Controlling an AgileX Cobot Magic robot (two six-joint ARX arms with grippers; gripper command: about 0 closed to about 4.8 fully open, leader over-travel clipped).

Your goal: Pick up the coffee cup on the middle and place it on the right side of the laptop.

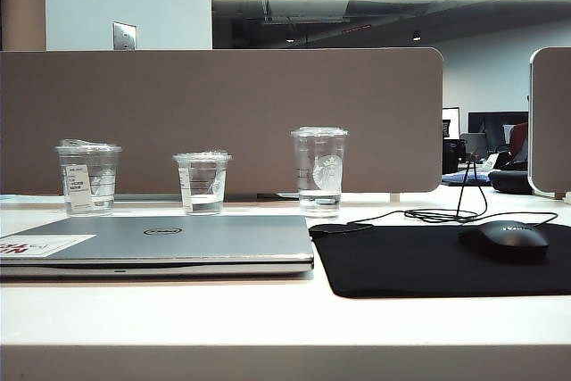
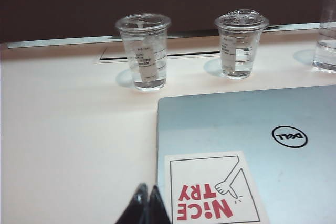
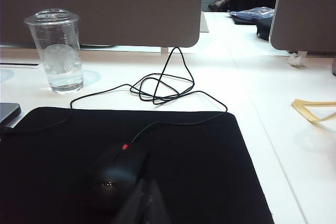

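The coffee cup, short, clear and with a crinkled top, stands in the middle of a row of three cups behind the laptop. The silver Dell laptop lies closed, with a white-and-red sticker at one corner. My left gripper is shut and empty, low over the table beside the laptop's stickered corner, well short of the cups. Short of the black mouse pad and the mouse, my right gripper is shut and empty. Neither arm shows in the exterior view.
A wider cup with a long sticker stands at the left and a tall siren-logo cup at the right. The mouse pad holds a black mouse with a looped cable. A partition stands behind.
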